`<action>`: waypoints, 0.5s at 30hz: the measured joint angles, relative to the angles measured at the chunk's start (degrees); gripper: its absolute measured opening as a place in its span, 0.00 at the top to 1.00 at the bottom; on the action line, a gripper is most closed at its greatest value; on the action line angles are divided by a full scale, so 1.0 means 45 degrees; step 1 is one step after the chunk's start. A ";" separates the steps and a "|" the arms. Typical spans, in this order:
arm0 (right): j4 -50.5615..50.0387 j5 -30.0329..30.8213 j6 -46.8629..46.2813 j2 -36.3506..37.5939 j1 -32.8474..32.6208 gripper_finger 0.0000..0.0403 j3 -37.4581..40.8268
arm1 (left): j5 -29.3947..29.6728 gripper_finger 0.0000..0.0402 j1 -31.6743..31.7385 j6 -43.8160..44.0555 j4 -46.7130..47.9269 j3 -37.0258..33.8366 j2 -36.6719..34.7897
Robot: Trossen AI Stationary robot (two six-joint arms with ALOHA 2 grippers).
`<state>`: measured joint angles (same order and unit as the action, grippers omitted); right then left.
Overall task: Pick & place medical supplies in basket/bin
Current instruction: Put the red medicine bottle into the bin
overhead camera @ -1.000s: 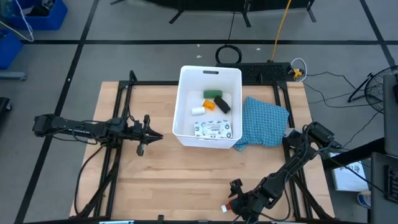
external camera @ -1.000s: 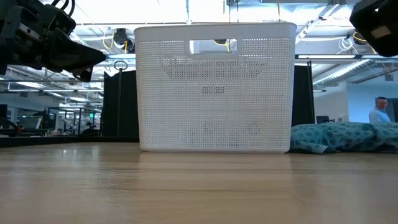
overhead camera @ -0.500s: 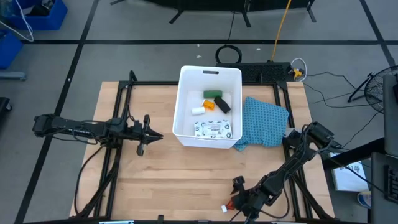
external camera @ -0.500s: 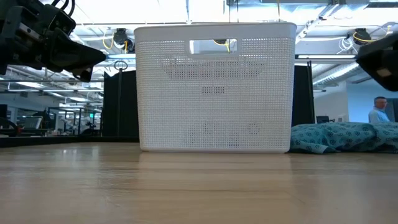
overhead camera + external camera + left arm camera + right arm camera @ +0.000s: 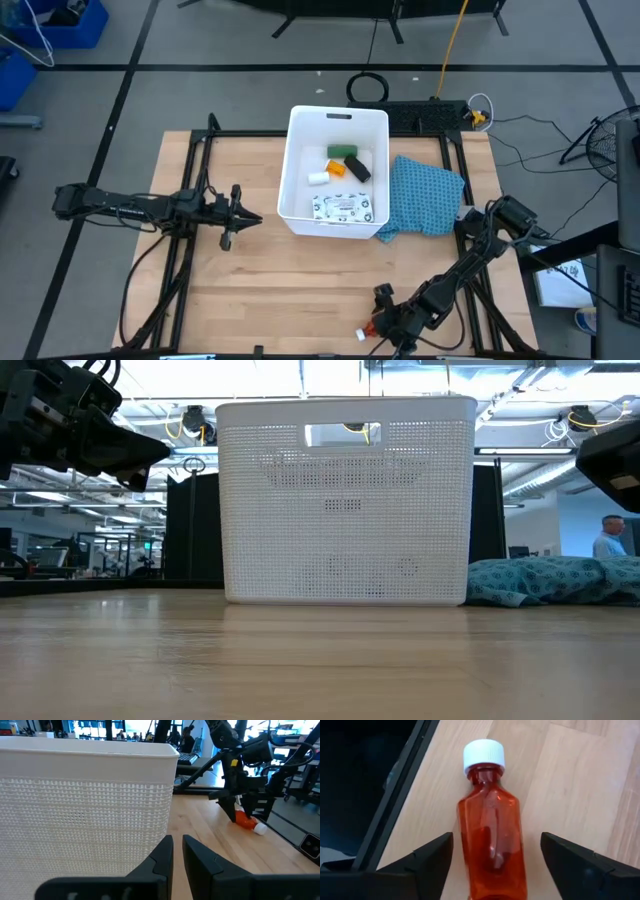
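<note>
The white tub (image 5: pixel 335 128) stands at the table's far middle. Inside it lie a green block (image 5: pixel 342 151), an orange-and-white vial (image 5: pixel 335 168), a black block (image 5: pixel 358 171) and a flat white printed packet (image 5: pixel 347 208). A red white-capped bottle (image 5: pixel 492 835) lies on its side at the table's near edge (image 5: pixel 370 332). My right gripper (image 5: pixel 496 840) hangs over it, open, one finger on either side of the bottle without touching it. My left gripper (image 5: pixel 232 216) hovers left of the tub, shut and empty.
A blue patterned cloth (image 5: pixel 425 195) lies bunched against the tub's right side. The bottle sits close to the table's near edge and the dark frame rail (image 5: pixel 395 805). Bare wood stretches between the tub and the near edge (image 5: pixel 290 280).
My right gripper has come down toward the red bottle at the near edge and then held still, its fingers open. The left arm, the tub and the items in it have not moved.
</note>
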<state>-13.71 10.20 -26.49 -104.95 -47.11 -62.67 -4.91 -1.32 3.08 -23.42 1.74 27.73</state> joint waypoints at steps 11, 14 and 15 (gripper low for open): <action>0.0034 -0.0330 0.0016 0.0112 0.0071 0.61 0.0000 | -0.0005 0.89 0.0002 0.0028 0.0000 0.0000 0.0000; 0.0028 -0.0335 0.0088 0.0390 0.0193 0.69 0.0000 | -0.0005 0.89 0.0000 0.0036 0.0000 0.0000 0.0000; 0.0023 -0.0335 0.0175 0.0541 0.0230 0.70 0.0000 | -0.0005 0.89 0.0000 0.0040 0.0000 0.0000 0.0000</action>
<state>-13.61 8.69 -25.70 -102.51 -46.07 -62.67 -4.93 -1.32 3.26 -23.42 1.74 27.73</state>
